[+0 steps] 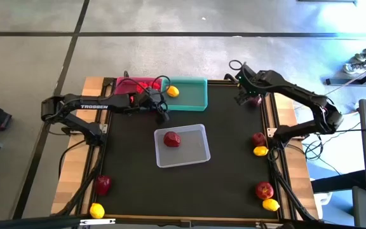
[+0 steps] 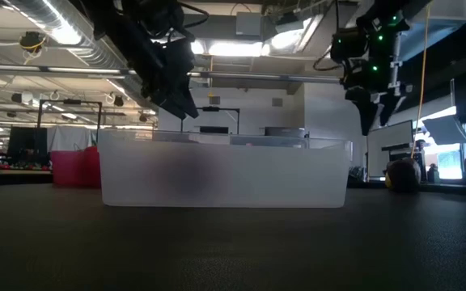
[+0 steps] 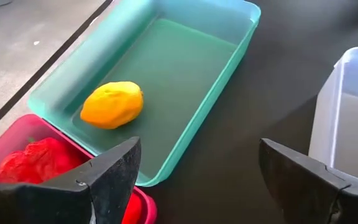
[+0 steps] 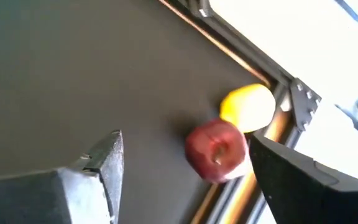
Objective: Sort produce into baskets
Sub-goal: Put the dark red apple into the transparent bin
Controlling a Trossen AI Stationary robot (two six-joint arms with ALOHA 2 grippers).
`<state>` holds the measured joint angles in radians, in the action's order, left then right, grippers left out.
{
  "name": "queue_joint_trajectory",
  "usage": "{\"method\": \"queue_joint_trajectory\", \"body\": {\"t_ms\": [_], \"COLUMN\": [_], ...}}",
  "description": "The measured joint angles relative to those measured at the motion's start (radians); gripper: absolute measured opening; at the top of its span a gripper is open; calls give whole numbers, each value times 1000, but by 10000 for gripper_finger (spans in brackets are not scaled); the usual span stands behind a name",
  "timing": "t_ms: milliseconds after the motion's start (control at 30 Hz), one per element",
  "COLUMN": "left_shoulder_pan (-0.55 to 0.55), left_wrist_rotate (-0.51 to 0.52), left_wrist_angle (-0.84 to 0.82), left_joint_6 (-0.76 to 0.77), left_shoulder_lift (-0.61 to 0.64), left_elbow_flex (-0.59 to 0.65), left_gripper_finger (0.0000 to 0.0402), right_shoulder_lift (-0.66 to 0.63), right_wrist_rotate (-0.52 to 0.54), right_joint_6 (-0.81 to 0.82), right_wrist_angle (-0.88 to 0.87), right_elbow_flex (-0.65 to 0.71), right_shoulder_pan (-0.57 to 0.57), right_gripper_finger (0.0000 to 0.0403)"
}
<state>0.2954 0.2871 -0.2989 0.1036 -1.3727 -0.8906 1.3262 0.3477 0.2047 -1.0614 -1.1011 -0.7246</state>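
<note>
Both arms are matte black with jointed links. The left arm carries white "TROSSEN" lettering along its forearm. Behind the right claw, green lights glow on the wrist housing. Each claw has two dark, wedge-shaped fingers. Thin black cables trail from the arm bases.

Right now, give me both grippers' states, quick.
Left gripper: open, empty, near the teal basket.
Right gripper: open, empty, above an apple.
</note>
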Motion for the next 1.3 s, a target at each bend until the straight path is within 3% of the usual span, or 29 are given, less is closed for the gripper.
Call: {"method": "queue_joint_trajectory", "body": {"t_ms": [400, 900, 1300], "left_shoulder_pan": [-14, -14, -14], "left_wrist_rotate": [0, 0, 0], "left_wrist_angle": [-5, -5, -5], "left_joint_6": [2, -5, -28], "left_shoulder_lift": [0, 0, 0], "left_elbow_flex": [0, 0, 0], "left_gripper_finger": [318, 318, 318], "right_shoulder_lift": [95, 178, 314], "right_wrist_rotate": [-1, -4, 34], "right_joint_6": [5, 24, 24], "right_wrist_angle": [-84, -119, -91], "right_elbow_flex": [0, 1, 1], "right_shoulder_pan": [-137, -142, -193], "right_gripper_finger": [364, 356, 356]}}
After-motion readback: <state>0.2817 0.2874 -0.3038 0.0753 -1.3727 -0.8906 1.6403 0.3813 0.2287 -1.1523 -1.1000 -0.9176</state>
